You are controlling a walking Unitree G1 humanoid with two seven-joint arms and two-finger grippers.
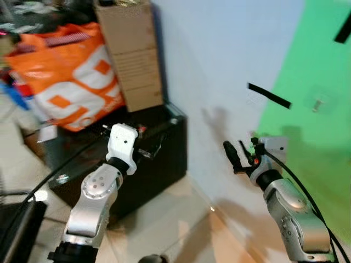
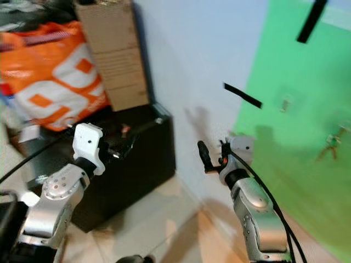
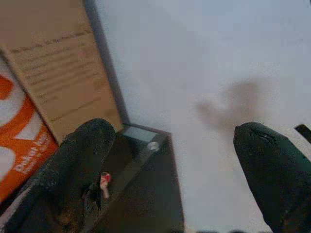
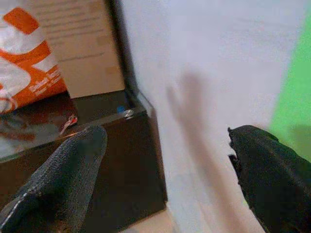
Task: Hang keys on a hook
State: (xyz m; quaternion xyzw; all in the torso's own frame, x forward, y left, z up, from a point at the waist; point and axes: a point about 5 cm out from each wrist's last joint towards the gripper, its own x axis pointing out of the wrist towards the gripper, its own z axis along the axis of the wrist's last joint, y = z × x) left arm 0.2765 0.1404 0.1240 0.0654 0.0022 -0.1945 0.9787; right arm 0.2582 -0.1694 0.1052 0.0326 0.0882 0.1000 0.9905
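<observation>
A small bunch of keys [image 2: 330, 143] hangs against the green wall panel [image 1: 312, 137] at the far right. Higher up on that panel is a small pale hook [image 1: 317, 104]. My right gripper [image 1: 242, 150] is raised in front of the white wall, left of the green panel; in the right wrist view its fingers [image 4: 58, 174] stand wide apart with nothing between them. My left gripper [image 1: 148, 149] is held up before the black case [image 1: 167, 164], open and empty in the left wrist view, fingers [image 3: 77, 165] spread.
A black case stands on the floor against the white wall [image 1: 219, 66], with a tall cardboard box [image 1: 131, 55] and an orange bag [image 1: 66, 82] on and behind it. A black tape strip [image 1: 269, 95] crosses the wall's edge. Pale tiled floor [image 1: 164, 224] lies below.
</observation>
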